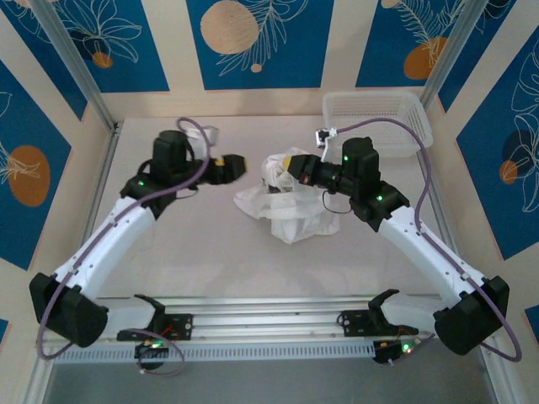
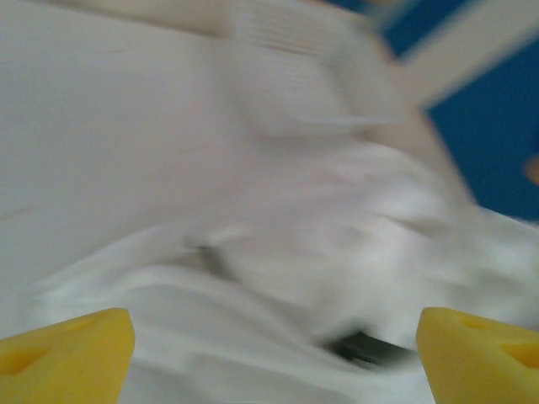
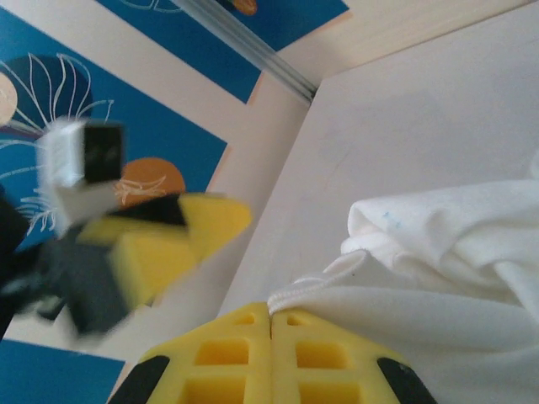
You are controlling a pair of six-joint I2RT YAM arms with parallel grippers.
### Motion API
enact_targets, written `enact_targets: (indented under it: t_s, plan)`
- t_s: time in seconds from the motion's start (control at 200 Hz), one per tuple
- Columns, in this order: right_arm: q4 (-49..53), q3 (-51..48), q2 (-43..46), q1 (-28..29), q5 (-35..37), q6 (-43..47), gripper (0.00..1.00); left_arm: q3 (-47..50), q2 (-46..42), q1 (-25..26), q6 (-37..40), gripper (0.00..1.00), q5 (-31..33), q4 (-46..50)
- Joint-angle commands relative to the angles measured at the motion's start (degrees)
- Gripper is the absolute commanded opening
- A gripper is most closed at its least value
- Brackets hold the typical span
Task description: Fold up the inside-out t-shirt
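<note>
I see the inside-out t-shirt [image 1: 290,210] as a crumpled white heap at the centre of the overhead frame, held up over the pale table [image 1: 185,252] by the right gripper. Its upper part is bunched and raised toward the right gripper [image 1: 282,171], which comes in from right of centre. On the right wrist camera that gripper's yellow fingers [image 3: 227,353] sit at the bottom middle of the frame, pressed flat against each other. A rolled edge of the cloth comes out right at the seam between them, so I read it as clenched on the shirt. The rest of the fabric spreads in soft folds across the lower right of that frame.

The left gripper [image 1: 238,167] is just left of the heap in the overhead view, level with the right one and near it. I see a narrow strip of table between it and the cloth. On the left wrist camera its yellow fingertips [image 2: 67,353] stand far apart in the two bottom corners with nothing caught between them, so it is released. That picture is smeared, and the shirt shows as a white blur across its lower half. The right wrist camera also catches the left gripper as a blurred black-and-yellow shape at mid left.

A white mesh basket [image 1: 379,118] stands at the upper right of the overhead frame, apart from the shirt, in front of the blue and cream wall panels [image 1: 261,42].
</note>
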State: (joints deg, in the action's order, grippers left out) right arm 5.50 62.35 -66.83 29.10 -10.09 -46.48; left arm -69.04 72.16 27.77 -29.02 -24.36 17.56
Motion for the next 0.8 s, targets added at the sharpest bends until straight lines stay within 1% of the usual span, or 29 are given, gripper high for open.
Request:
enact_targets:
  t_s: [0.0, 0.025, 0.055, 0.13, 0.185, 0.22, 0.28, 0.38, 0.455, 0.555, 0.6, 0.665, 0.75, 0.795]
  plan:
    - [-3.2, 3.4, -0.3, -0.1, 2.5, -3.5, 0.00, 2.0, 4.1, 7.6, 1.0, 0.85, -4.1, -2.6]
    - [-3.7, 3.5, -0.4, -0.1, 2.4, -4.2, 0.00, 2.0, 5.3, 8.4, 0.8, 0.85, -0.9, -2.3]
    - [-4.4, 3.8, -0.6, 0.0, 1.9, -4.9, 0.00, 2.0, 6.9, 9.2, 0.3, 0.84, 0.8, -2.2]
    - [-5.0, 4.9, -1.0, -0.2, 1.6, -6.8, 0.00, 1.9, 12.0, 10.3, 1.3, 0.82, -0.7, -4.0]
    - [-4.1, 6.9, -1.2, -1.1, 2.4, -8.1, 0.00, 1.8, 15.8, 10.9, 2.3, 0.80, -0.4, -3.2]
    - [-2.6, 8.8, -1.3, -2.3, 3.0, -9.3, 0.00, 2.4, 17.9, 11.1, 2.8, 0.79, -0.2, -2.4]
    - [0.4, 12.8, -2.0, -5.8, 2.8, -12.9, 0.00, 5.5, 20.2, 11.1, 2.5, 0.77, 2.0, -2.1]
    - [-0.5, 16.9, -3.2, -12.0, -1.2, -19.7, 0.00, 11.7, 22.8, 11.2, 2.5, 0.77, 10.2, -0.7]
    - [-0.5, 19.9, -4.6, -15.4, -3.9, -22.5, 0.00, 16.9, 22.3, 11.0, 2.2, 0.77, 15.1, -2.4]
    - [-0.2, 22.4, -5.5, -17.7, -6.4, -23.5, 0.00, 21.9, 21.6, 10.8, 2.4, 0.85, 19.8, -3.7]
    - [0.4, 22.9, -5.4, -18.0, -6.5, -23.0, 0.00, 23.2, 21.1, 10.3, 2.3, 0.87, 19.7, -4.5]
    - [1.6, 23.0, -5.3, -17.9, -7.4, -21.6, 0.00, 24.3, 18.6, 9.0, 2.1, 0.91, 16.6, -5.6]
    - [2.2, 21.3, -5.4, -17.7, -9.8, -20.5, 0.00, 24.2, 11.2, 7.5, 1.2, 0.94, 12.9, -6.9]
    - [1.8, 19.8, -5.3, -17.4, -11.1, -19.8, 0.00, 22.6, 7.0, 7.3, 1.4, 0.95, 10.9, -7.2]
